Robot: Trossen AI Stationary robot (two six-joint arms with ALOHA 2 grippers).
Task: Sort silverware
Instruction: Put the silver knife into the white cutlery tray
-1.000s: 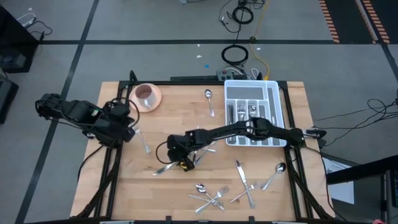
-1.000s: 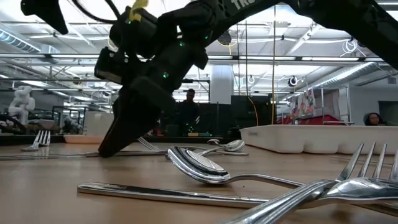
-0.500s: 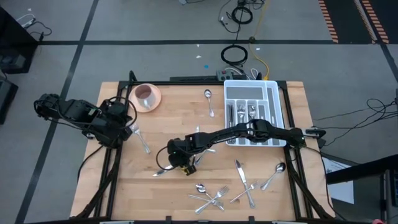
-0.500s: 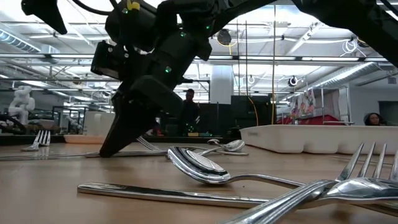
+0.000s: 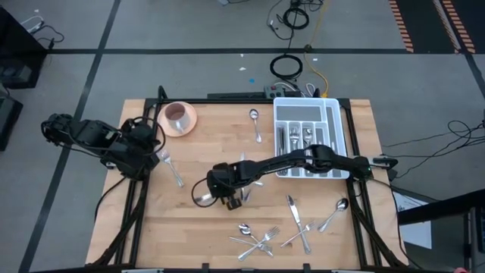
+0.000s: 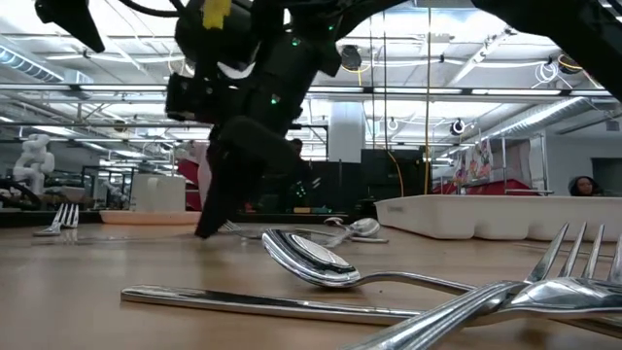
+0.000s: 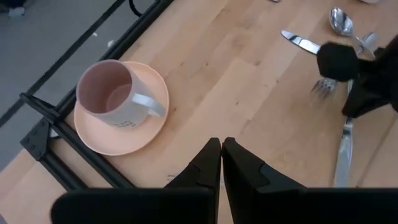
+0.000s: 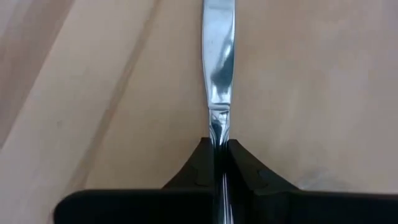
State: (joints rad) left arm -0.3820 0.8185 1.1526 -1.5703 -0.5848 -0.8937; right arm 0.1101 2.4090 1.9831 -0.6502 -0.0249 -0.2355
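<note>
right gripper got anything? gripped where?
Yes: the right gripper is shut on a table knife, pinching it where handle meets blade. Left gripper holds nothing.

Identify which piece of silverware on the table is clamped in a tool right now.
The knife at mid-table: the right tool is shut on it. All other loose forks, spoons and knives lie untouched.

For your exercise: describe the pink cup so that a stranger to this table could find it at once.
Start at the wooden table and go to its far left corner, opposite the white divided tray. There a pink cup stands upright on a peach saucer. It is the only crockery there; everything else loose is silver cutlery.
</note>
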